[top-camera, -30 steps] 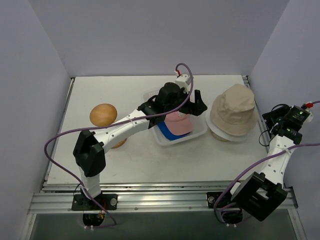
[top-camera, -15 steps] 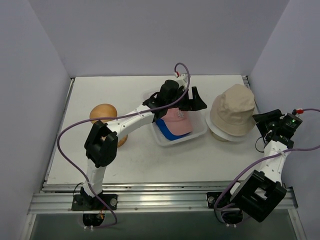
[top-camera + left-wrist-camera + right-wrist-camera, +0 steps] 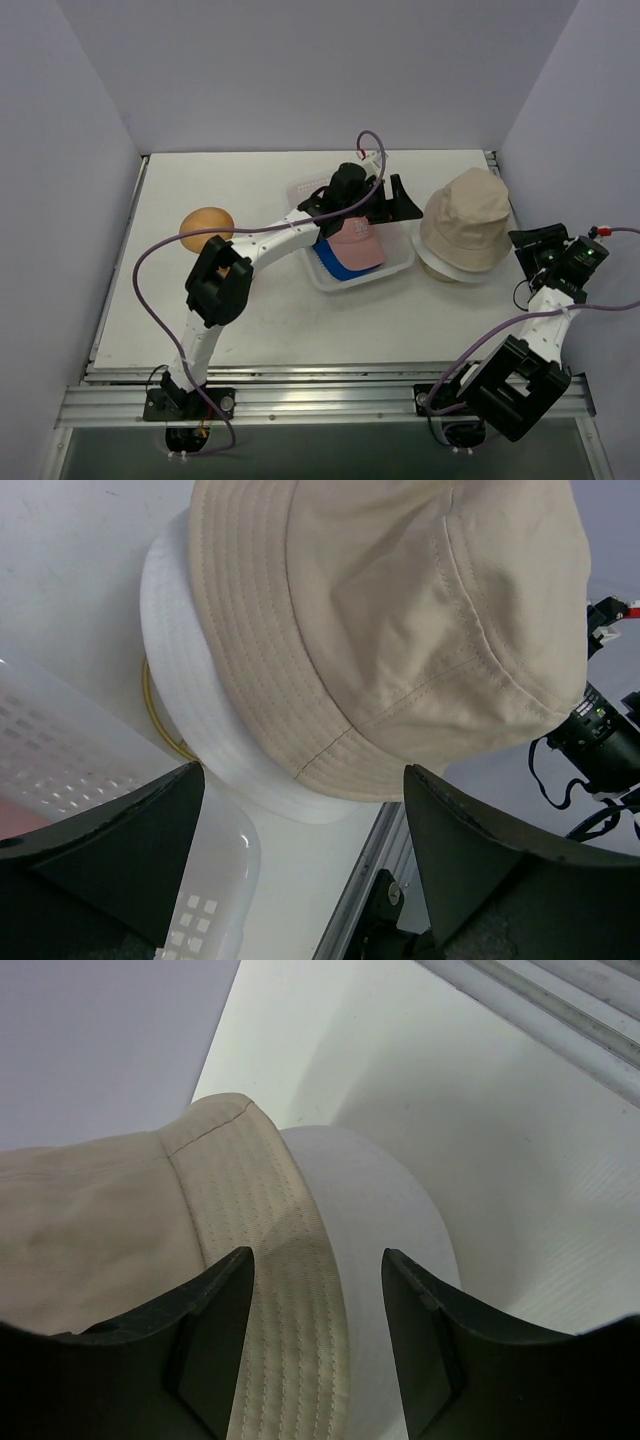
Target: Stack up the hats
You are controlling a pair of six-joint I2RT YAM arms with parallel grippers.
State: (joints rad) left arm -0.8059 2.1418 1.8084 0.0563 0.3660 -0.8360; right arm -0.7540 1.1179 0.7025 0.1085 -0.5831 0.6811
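Half done: beige hat (image 3: pixel 468 225) sits on white hat (image 3: pixel 438 270) just ahead of the open, empty left pincer (image 3: pixel 305 775) and right pincer (image 3: pixel 315 1255); pink cap (image 3: pixel 357 240) and blue cap (image 3: pixel 335 268), behind the left one, aren't on the pile yet.

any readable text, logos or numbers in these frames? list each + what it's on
No legible text in any view.
"(unreadable)": small emblem on the front of the pink cap, too small to read.
The beige bucket hat, the whitish hat under it and the clear basket show no print.
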